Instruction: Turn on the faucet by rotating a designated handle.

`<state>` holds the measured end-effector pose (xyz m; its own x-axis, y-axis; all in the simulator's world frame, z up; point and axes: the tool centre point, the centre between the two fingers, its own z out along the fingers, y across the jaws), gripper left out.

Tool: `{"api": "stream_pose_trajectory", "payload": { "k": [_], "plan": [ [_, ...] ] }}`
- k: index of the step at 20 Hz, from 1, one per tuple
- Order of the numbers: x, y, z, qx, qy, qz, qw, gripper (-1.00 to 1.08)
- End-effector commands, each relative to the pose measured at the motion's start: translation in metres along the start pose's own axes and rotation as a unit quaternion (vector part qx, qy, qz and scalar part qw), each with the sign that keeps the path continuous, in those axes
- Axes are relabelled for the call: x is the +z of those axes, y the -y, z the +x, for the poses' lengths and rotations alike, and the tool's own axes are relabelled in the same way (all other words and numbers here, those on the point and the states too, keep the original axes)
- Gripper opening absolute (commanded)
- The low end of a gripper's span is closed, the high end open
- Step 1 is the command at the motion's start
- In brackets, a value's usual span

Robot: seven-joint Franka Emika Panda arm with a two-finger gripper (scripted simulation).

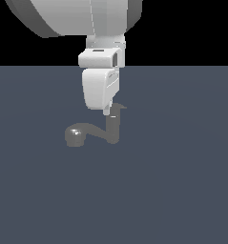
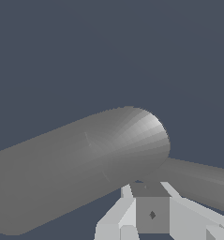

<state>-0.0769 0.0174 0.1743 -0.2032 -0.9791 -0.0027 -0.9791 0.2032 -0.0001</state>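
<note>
Faucet (image 1: 110, 128) stands mid-bench (image 1: 182, 190); gripper (image 1: 107, 112) sits at its handle (image 1: 119, 106), so the contact step seems in hand. Wrist view: faucet body (image 2: 85, 159) close; fingers (image 2: 127, 191) state unclear. Next: a sideways push.

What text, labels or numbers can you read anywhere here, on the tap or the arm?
None. The faucet, its handle, the gripper and the floor are plain, unmarked surfaces in both views. The small dark diamond near the fingers in the wrist view is a shape, not a character.
</note>
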Motion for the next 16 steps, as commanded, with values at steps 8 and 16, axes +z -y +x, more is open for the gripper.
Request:
{"api": "stream_pose_trajectory", "payload": {
  "k": [8, 16],
  "plan": [
    [0.001, 0.027, 0.055, 0.018, -0.001, 0.001, 0.9998, -1.00],
    [0.000, 0.038, 0.054, 0.003, 0.001, 0.001, 1.0000, -1.00]
  ]
}}
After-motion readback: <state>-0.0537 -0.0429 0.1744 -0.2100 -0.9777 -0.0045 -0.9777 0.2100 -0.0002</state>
